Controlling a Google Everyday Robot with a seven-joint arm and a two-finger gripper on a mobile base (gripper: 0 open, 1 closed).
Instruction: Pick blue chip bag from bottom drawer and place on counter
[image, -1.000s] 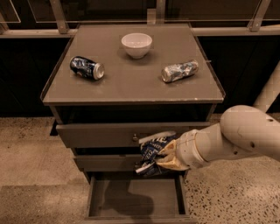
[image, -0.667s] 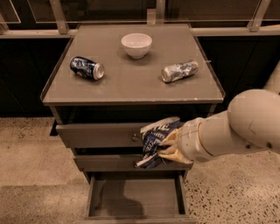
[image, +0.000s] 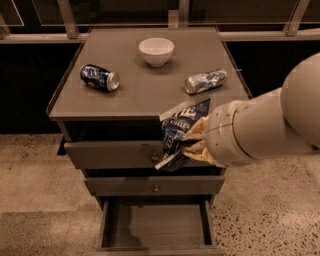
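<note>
The blue chip bag (image: 179, 132), crumpled navy foil with white markings, is held in my gripper (image: 192, 142) in front of the cabinet, level with the counter's front edge and overlapping it. The gripper is shut on the bag, and my large white arm (image: 265, 127) comes in from the right. The bottom drawer (image: 156, 225) stands pulled open below, and its flat floor shows nothing on it. The counter (image: 145, 85) is the grey-brown top of the cabinet.
On the counter are a white bowl (image: 156, 51) at the back middle, a dark blue soda can (image: 99, 77) lying at the left, and a crushed silver can (image: 205, 81) at the right. Two shallower drawers (image: 112, 152) are above the bottom one. Speckled floor surrounds the cabinet.
My gripper has risen with the chip bag from in front of the drawer fronts to the level of the counter's front edge. The arm has come closer and fills more of the right.
</note>
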